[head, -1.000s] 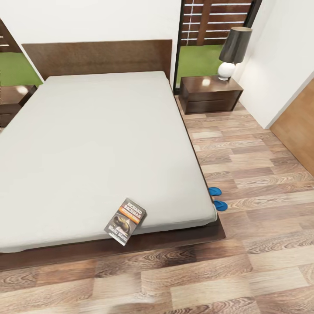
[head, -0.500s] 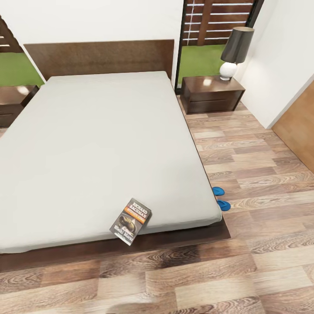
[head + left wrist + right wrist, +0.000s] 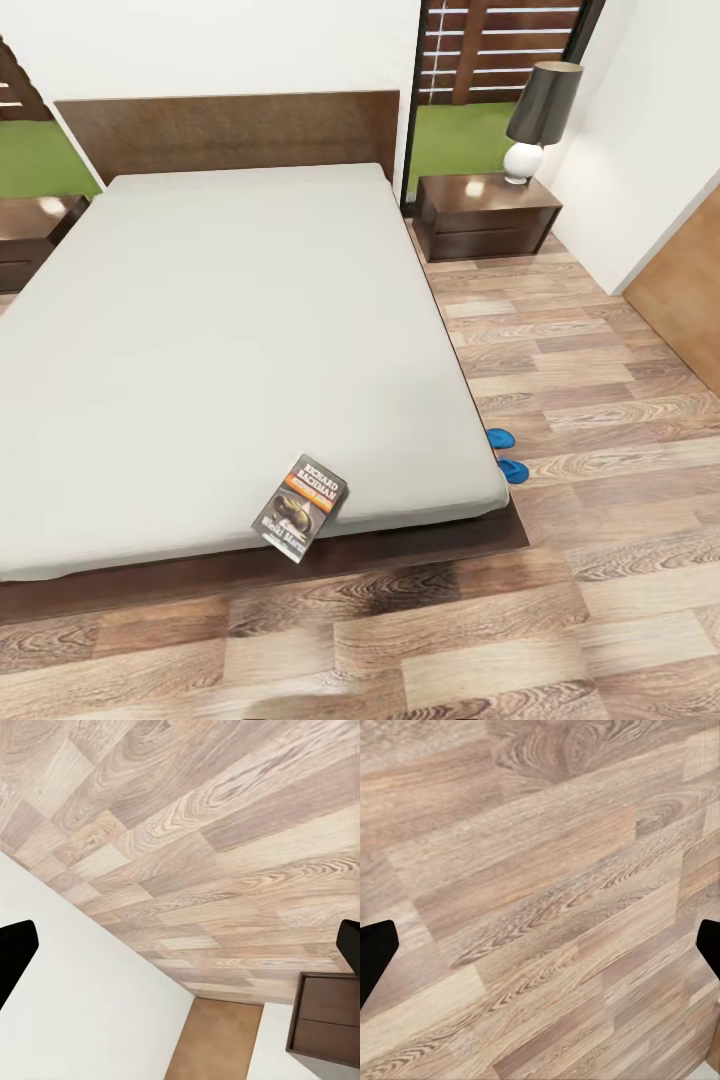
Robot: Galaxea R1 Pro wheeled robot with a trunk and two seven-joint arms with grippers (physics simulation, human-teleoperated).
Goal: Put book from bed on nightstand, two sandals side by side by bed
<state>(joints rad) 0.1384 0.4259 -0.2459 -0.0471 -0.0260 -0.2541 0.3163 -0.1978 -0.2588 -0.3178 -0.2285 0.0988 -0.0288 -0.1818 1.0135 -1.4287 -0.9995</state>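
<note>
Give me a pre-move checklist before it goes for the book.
1. Book located: ok, it lies on the mattress at the foot edge of the bed, one corner overhanging.
2. Left claw free: ok, fingers spread wide over bare floor, nothing between them.
3. Right claw free: ok, fingers spread wide, nothing between them.
4. Drop spot: ok, the nightstand has bare top beside the lamp.
5. Sandals placed: cannot tell; both lie close together on the floor by the bed's side, partly hidden by the mattress.
6. Book within arm reach: cannot tell; neither arm appears in the head view.
</note>
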